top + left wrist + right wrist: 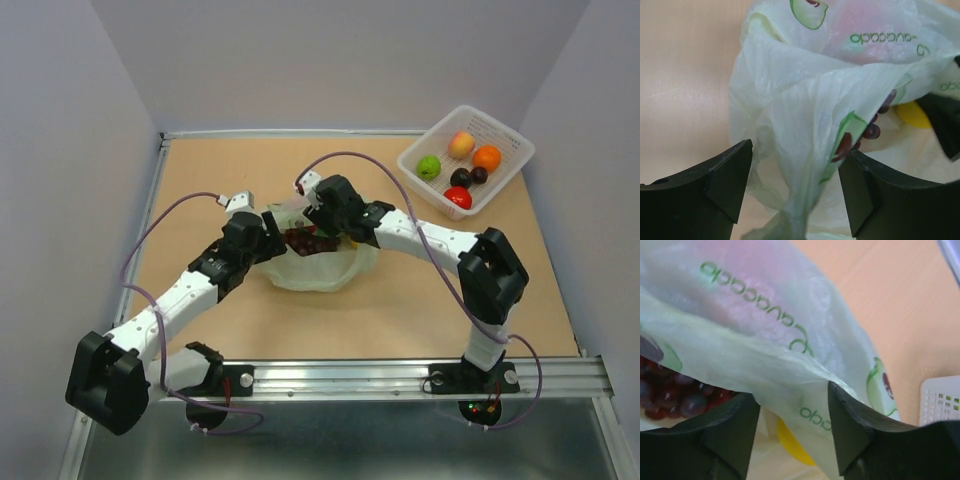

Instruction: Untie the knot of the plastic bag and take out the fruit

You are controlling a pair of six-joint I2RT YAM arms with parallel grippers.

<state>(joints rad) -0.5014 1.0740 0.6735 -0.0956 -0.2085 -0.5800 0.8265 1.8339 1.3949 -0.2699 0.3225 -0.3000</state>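
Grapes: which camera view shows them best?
Right wrist: the grapes lie bare at the bag mouth, each one distinct. Left wrist shows a few past a fold; the top view, only a small dark patch.

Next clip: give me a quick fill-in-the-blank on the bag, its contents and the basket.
1. The thin, translucent pale green plastic bag lies open, showing a bunch of dark ____ grapes.
2. Near them inside the bag lies an oval ____ fruit.
3. The green lettering on the bag reads ____.
4. On the table, the white plastic mesh basket stands at the far ____ corner.
Missing words: purple; yellow; avocado; right.
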